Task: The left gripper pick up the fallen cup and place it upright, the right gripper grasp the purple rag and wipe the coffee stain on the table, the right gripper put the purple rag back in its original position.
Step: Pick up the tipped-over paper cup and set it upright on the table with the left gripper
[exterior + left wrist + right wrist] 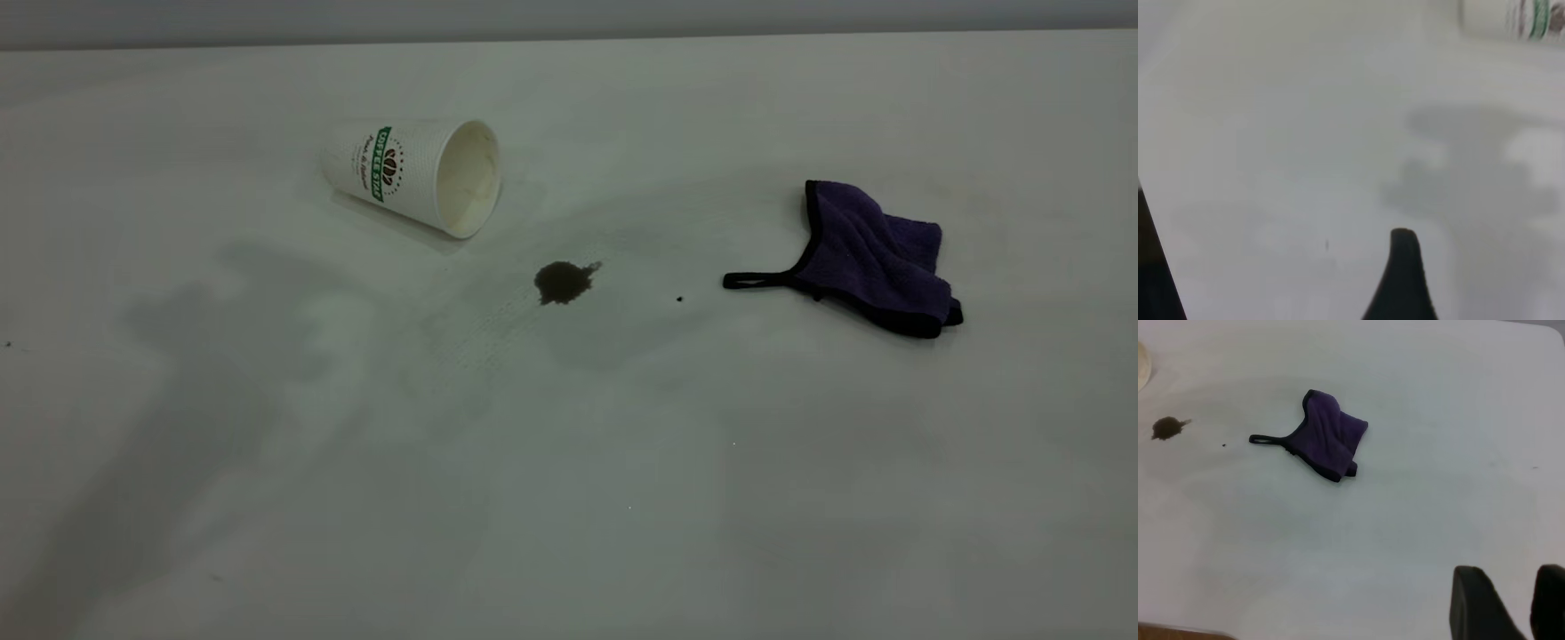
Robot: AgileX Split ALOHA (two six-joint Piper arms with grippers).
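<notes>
White ribbed cup (413, 176) lies on its side on the worktop (569, 498), near the coffee stain (564, 282); left gripper (1403, 267), spread unclear, could roll it away; right gripper (1508, 600) slightly parted

The left gripper (1403, 280) shows 2 black fingers, one cut off at the left edge of the view, the other tapering to a rounded tip. The right gripper (1511, 607) shows 2 matte black fingers, broad with blunt tips.
</notes>
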